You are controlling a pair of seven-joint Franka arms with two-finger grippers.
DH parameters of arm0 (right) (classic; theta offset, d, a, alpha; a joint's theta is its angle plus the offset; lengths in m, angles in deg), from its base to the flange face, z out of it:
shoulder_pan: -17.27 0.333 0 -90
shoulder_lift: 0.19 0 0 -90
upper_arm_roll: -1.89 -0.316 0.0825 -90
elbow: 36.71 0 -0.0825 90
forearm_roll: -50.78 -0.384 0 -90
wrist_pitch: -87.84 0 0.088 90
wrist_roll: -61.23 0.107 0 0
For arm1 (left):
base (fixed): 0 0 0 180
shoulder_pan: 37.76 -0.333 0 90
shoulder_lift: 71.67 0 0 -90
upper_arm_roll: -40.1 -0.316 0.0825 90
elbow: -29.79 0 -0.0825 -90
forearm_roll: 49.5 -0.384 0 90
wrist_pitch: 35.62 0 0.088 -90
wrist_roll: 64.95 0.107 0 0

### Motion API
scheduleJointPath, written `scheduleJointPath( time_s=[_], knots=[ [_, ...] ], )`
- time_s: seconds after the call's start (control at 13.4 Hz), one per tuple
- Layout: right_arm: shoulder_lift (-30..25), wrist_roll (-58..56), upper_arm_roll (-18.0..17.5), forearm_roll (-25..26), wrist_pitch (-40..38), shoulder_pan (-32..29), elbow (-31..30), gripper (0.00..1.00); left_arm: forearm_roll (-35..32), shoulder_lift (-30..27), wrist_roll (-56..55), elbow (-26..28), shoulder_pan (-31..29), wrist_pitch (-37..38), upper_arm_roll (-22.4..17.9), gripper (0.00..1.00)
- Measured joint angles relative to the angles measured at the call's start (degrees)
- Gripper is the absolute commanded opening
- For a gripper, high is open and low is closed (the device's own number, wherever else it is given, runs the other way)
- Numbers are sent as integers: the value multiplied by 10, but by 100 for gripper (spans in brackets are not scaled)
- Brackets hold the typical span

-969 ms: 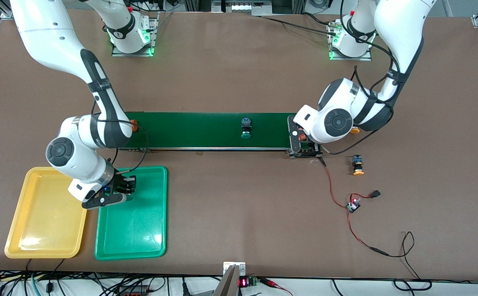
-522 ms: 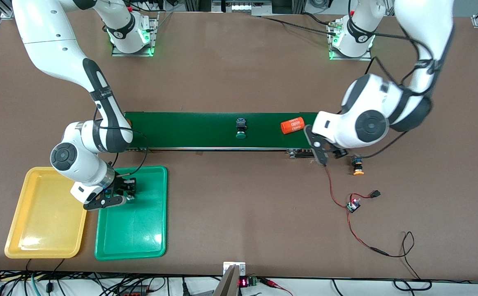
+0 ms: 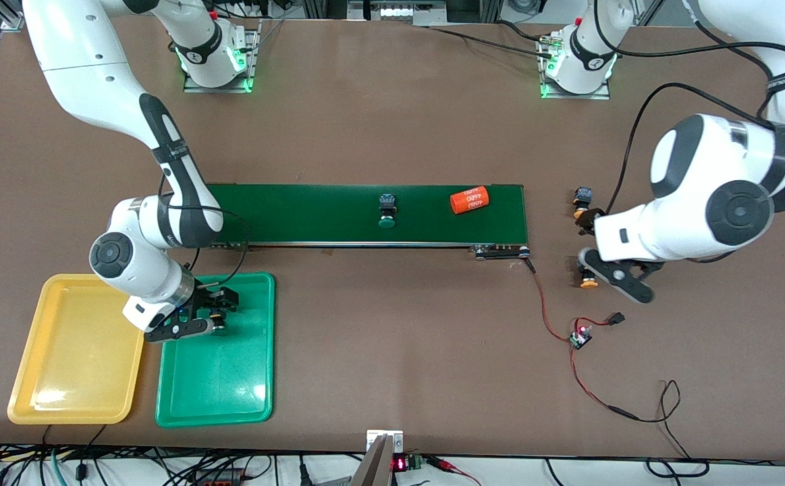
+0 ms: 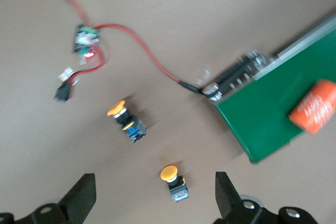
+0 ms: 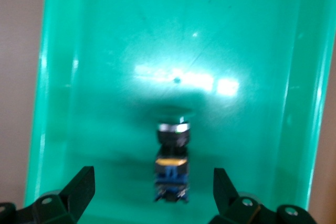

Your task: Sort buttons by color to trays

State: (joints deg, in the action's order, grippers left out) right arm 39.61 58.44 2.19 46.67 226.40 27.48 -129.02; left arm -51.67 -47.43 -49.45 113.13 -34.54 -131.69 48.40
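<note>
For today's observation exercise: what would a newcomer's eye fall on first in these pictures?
Probably the yellow tray and green tray side by side at the right arm's end. The open right gripper hangs over the green tray, a button lying below it. Then the long green belt carrying an orange cylinder, and the open left gripper over two orange-capped buttons.

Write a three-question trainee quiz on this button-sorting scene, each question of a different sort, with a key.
1. True or false: the yellow tray holds a button.
2. Which lies on the conveyor belt? A) two orange-capped buttons B) a green-capped button and an orange cylinder C) nothing
3. Fill in: the open right gripper is over the ____ tray.

Key
1. False; it holds nothing.
2. B.
3. Green; a button lies in it between the open fingers.
</note>
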Motion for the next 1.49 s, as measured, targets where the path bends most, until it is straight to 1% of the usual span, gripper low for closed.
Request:
scheduleJointPath(
  time_s=[0.22,0.37,0.52,0.75,0.97,1.04,1.27,1.34,1.49],
  knots=[
    [-67,62,-15,-1,-1,23,-68,100,0,6,-182,-5,2,1,-2,100],
    [-123,139,-44,-1,-6,38,-125,100,-1,22,-239,-4,5,5,-12,100],
    [-171,214,-65,-1,-33,66,-165,100,-1,43,-242,1,5,5,-35,100],
    [-214,309,-92,-1,-77,96,-181,100,-1,78,-200,11,3,-26,-69,100],
    [-224,372,-125,3,-78,103,-186,100,-1,110,-158,41,-2,-84,-85,100],
    [-224,390,-129,14,-72,112,-190,100,-1,117,-152,60,-4,-113,-86,100],
    [-221,473,-132,73,-54,147,-202,100,-1,124,-145,129,-4,-206,-85,100],
    [-219,502,-132,90,-48,158,-205,100,1,123,-144,140,-3,-217,-84,100],
    [-211,528,-132,100,-36,166,-207,100,20,122,-144,143,-1,-220,-82,100]
  ],
)
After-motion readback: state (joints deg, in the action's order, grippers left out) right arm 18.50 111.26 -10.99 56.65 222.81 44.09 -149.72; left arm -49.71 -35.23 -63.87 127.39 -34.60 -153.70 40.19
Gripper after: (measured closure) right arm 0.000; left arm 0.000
